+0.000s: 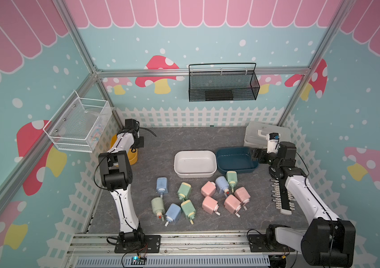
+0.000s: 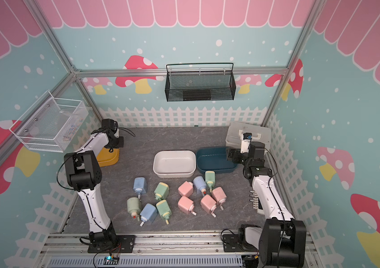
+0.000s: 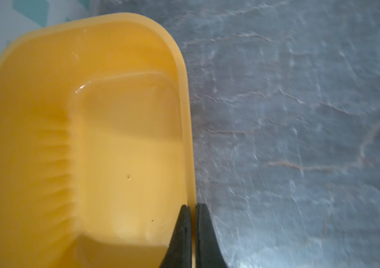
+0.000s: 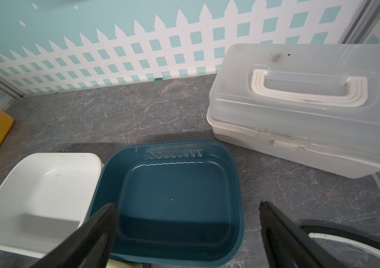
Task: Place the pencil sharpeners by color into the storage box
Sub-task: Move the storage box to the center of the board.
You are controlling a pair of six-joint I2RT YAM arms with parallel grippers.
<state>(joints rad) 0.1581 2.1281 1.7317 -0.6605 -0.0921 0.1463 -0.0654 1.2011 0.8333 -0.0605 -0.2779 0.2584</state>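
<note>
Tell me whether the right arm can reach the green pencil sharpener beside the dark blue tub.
Probably yes: the open right hand hovers at the dark blue plastic tub, and the pastel green pencil sharpener lies uncovered beside it, though a pastel blue sharpener crowds it.

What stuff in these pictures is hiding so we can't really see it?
Yellow tub: in both top views the left arm covers most of it.
Lidded box: in the right wrist view its frosted lid hides whatever is inside.
Pencil sharpeners: neither wrist view shows them clearly.
Peg strip: in both top views the right arm overlaps it; too small to identify.
</note>
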